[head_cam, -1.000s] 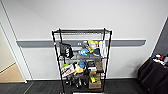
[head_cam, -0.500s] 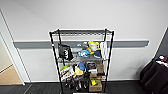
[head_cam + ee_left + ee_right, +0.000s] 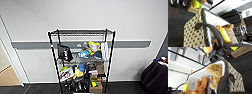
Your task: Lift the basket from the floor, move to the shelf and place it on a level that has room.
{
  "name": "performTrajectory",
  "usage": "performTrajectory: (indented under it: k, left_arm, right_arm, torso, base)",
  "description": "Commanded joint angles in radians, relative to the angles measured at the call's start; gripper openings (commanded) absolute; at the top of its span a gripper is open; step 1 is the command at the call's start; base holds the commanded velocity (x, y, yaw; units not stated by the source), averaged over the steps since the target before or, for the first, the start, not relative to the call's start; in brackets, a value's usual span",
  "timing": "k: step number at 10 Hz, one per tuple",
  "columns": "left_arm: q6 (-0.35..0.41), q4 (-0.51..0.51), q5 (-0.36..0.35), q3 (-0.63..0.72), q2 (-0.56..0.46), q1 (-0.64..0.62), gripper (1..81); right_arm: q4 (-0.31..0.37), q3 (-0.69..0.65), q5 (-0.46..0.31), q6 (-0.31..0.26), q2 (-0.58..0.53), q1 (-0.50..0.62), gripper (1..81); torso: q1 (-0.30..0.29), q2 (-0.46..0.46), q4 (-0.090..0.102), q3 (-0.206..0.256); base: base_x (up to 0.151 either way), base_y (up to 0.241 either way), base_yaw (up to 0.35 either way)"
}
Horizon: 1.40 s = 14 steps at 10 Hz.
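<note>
Closest in, seen from the wrist cameras: rectangular cream chunky-woven basket (image 3: 193, 36) with dark braided rim and white fabric lining, raised above the dark grey carpet-tile floor (image 3: 175, 25) with its faint thin red lines. Dark loop handle (image 3: 209, 29) arching across the left wrist view, another (image 3: 224, 83) in the right wrist view; both arms' fingers are clenched. Inside the basket, a tan plush animal (image 3: 216, 75) with stitched eyes, plus a brown and yellow-green soft toy (image 3: 224, 33). Farther off, against the white wall: tall narrow black metal wire rack (image 3: 81, 60), lower tiers crowded with toys, a dark bag and brown cardboard boxes (image 3: 96, 86). Topmost wire-grid tier (image 3: 81, 32) bare. No writing legible anywhere.
</note>
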Motion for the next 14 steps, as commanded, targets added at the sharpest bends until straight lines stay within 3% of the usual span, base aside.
performTrajectory:
  k: [1, 6, 8, 14]
  left_arm:
    - [0.003, -0.003, -0.007, 0.1, -0.058, -0.111, 1.0]
    - [0.029, 0.003, -0.056, 0.153, -0.076, -0.046, 1.0]
    - [0.029, 0.021, -0.108, 0.174, -0.089, -0.014, 1.0]
    - [0.031, 0.046, -0.137, 0.196, -0.09, 0.024, 1.0]
  right_arm:
    - [0.008, 0.104, 0.049, -0.003, -0.059, 0.089, 1.0]
    - [0.007, 0.146, 0.085, -0.003, -0.081, 0.032, 1.0]
    - [0.008, 0.149, 0.099, -0.003, -0.082, 0.02, 1.0]
    - [0.007, 0.165, 0.099, -0.003, -0.087, 0.015, 1.0]
  torso:
    - [0.0, 0.0, 0.0, 0.0]
    - [-0.002, -0.002, 0.0, 0.001]
    - [-0.003, -0.002, 0.0, 0.001]
    - [-0.004, -0.002, 0.0, 0.001]
  base:
    - [0.0, 0.0, 0.0]
    - [0.064, 0.0, 0.0]
    - [0.093, 0.0, 0.0]
    - [0.095, 0.0, 0.0]
